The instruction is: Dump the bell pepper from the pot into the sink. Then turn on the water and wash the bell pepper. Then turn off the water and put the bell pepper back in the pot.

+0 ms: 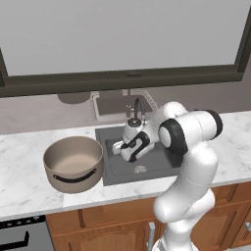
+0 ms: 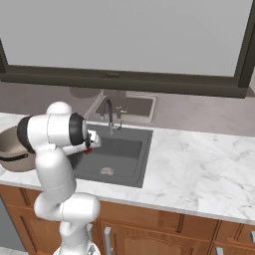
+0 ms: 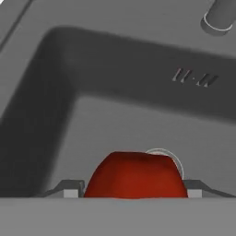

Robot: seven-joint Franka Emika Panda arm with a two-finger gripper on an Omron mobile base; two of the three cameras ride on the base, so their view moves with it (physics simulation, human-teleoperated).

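Pepper [image 3: 134, 175] sits red between the two finger tips of the end effector [image 3: 133, 193], which is clamped on it from both sides; the lower part of the pepper is cut off at the bottom of the hand view, and no stem can be made out there. In the right base view a small red patch [image 2: 88, 149] shows at the end effector [image 2: 90, 144], the rest hidden by the white wrist. In the left base view the end effector [image 1: 119, 147] is hard to read, since the hand's own body covers the fingers and the pepper.

Beyond the held pepper lies the sink [image 3: 55, 115], its dark grey floor open and bare apart from the round drain [image 3: 173, 161], which is half hidden behind the pepper. The sink's far wall carries overflow slots [image 3: 190, 77], and one corner of the basin curves round to one side of the end effector. The faucet [image 3: 220, 17] is cut off at the upper corner of the hand view; in the base views its curved neck [image 1: 138, 109] rises just behind the end effector.

The pot [image 1: 73, 163] stands on the marble table [image 1: 24, 166] well to the left of the end effector, just beside the sink's left edge [image 1: 100, 147]; what can be seen of its inside looks bare. In the right base view the pot [image 2: 11, 149] is partly hidden by the arm.
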